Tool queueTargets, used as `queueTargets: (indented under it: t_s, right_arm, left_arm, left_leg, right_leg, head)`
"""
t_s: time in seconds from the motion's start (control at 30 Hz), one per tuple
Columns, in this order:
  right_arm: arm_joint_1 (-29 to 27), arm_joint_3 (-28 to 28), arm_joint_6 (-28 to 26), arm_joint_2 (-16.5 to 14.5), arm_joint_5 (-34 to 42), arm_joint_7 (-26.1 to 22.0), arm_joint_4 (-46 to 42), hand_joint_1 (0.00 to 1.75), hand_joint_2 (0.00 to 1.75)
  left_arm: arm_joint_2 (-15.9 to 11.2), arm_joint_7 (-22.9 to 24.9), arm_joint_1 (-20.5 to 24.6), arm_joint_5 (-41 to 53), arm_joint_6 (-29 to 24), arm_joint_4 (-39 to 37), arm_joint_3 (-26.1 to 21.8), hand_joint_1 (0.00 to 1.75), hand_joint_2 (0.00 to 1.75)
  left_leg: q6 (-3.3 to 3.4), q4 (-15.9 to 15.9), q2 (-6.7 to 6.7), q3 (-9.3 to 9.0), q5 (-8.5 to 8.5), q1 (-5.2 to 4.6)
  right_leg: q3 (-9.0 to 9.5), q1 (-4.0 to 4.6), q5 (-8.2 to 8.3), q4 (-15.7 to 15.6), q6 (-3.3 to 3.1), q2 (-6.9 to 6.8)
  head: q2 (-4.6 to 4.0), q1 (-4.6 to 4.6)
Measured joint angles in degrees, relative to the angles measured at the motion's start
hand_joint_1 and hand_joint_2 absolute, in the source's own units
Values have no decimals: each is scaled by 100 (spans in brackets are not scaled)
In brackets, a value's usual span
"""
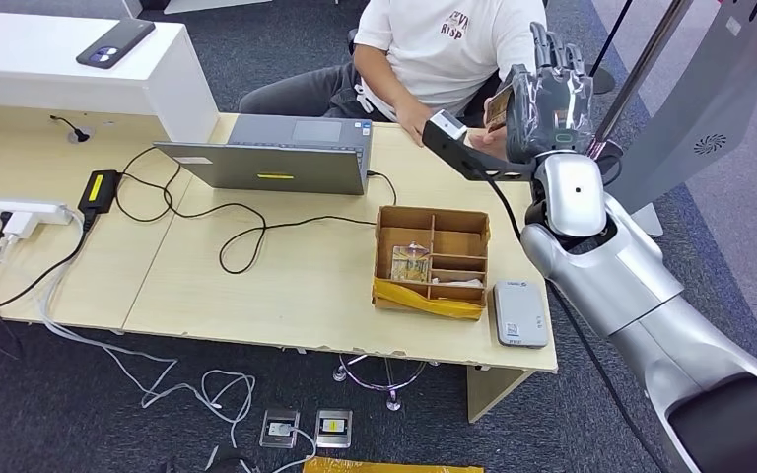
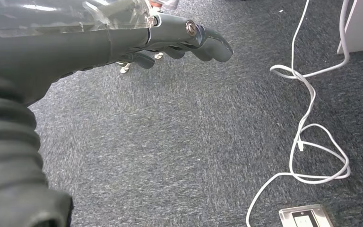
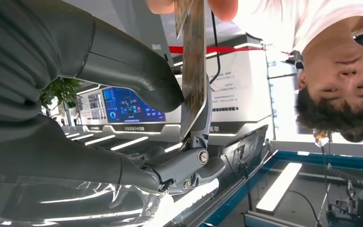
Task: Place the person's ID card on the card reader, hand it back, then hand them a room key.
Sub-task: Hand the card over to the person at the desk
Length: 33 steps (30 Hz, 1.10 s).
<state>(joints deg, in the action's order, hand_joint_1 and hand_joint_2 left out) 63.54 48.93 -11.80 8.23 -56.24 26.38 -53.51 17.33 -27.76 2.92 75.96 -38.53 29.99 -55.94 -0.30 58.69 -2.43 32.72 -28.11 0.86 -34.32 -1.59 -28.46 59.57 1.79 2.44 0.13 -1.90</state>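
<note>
Upright, card point(image 3: 194, 61) between right hand point(image 1: 548, 94) thumb and fingers point(image 3: 198, 163).

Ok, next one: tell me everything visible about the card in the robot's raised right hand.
The thin flat card with a brownish printed face stands edge-on in the right wrist view, pinched between the right hand's thick grey thumb and darker fingers. Its far end meets the seated person's fingers, which touch or grip it. In the head view it shows as a small tan patch beside the raised hand, above the far edge of the light wooden table. Its print is unreadable.
</note>
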Motion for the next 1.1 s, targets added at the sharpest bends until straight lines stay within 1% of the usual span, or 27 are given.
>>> queueTargets:
  t_s: [0.13, 0.27, 0.33, 0.4, 0.47, 0.53, 0.57, 0.8, 1.03, 1.1]
  right_arm:
    - [137, 26, 100, -106, 173, 25, 265, 175, 175]
    - [193, 79, 27, -229, 288, -73, 709, 175, 175]
    - [198, 112, -19, -257, 353, -109, 877, 168, 175]
    - [198, 138, -50, -271, 412, -122, 1024, 141, 175]
    - [198, 169, -64, -274, 459, -121, 1134, 66, 175]
    - [197, 200, -69, -283, 498, -118, 1216, 5, 175]
    - [197, 215, -71, -291, 512, -117, 1259, 0, 175]
    - [197, 339, -209, -365, 602, -61, 1537, 0, 175]
    - [198, 442, -714, -377, 731, -59, 1647, 0, 175]
    - [199, 445, -1026, -371, 800, -96, 1655, 0, 175]
  left_arm:
    - [2, -85, -5, -48, 0, 1, 11, 0, 0]
    - [7, -113, -17, -60, 0, 24, 57, 0, 0]
    - [6, -120, -21, -60, 0, 33, 85, 0, 0]
    - [5, -120, -24, -58, 0, 40, 98, 0, 0]
    - [4, -120, -26, -56, 0, 47, 99, 0, 0]
    - [4, -120, -27, -56, 0, 49, 99, 0, 0]
    - [3, -120, -27, -56, 0, 50, 99, 0, 0]
    - [5, -120, -28, -34, 0, 72, 96, 0, 0]
    - [5, -120, -30, -42, 0, 89, 90, 0, 0]
    - [5, -120, -31, -65, 0, 92, 87, 0, 0]
  left_leg:
    - [0, 0, 0, 0, 0, 0]
    - [0, 0, -2, -1, 0, 0]
    - [0, 0, -3, -1, 0, 0]
    - [0, 0, -3, 0, 0, 0]
    - [0, 0, -3, 0, 0, 0]
    - [0, 0, -2, 0, 0, 0]
    - [0, 0, -1, 0, 0, 0]
    - [0, 0, -1, -1, 0, 1]
    - [0, 0, -1, -1, 0, 0]
    - [0, 1, -1, -1, 0, 0]
  right_leg:
    - [0, 0, 0, 0, 0, 0]
    - [0, 0, 0, 0, 0, -1]
    - [0, 0, 0, 0, 0, -1]
    - [0, 0, 0, 0, 0, -1]
    - [0, 0, 0, 0, 0, -1]
    - [0, 0, 0, 0, 0, -1]
    - [0, 0, 0, 0, 0, 0]
    - [-1, 1, 0, 0, 0, 0]
    - [-1, 0, 0, 0, 0, 0]
    - [-1, 0, 0, 0, 0, 0]
  head:
    - [0, 1]
    - [0, 1]
    - [0, 1]
    - [0, 0]
    - [0, -1]
    - [0, 0]
    - [0, 0]
    - [0, 0]
    - [0, 0]
    - [0, -1]
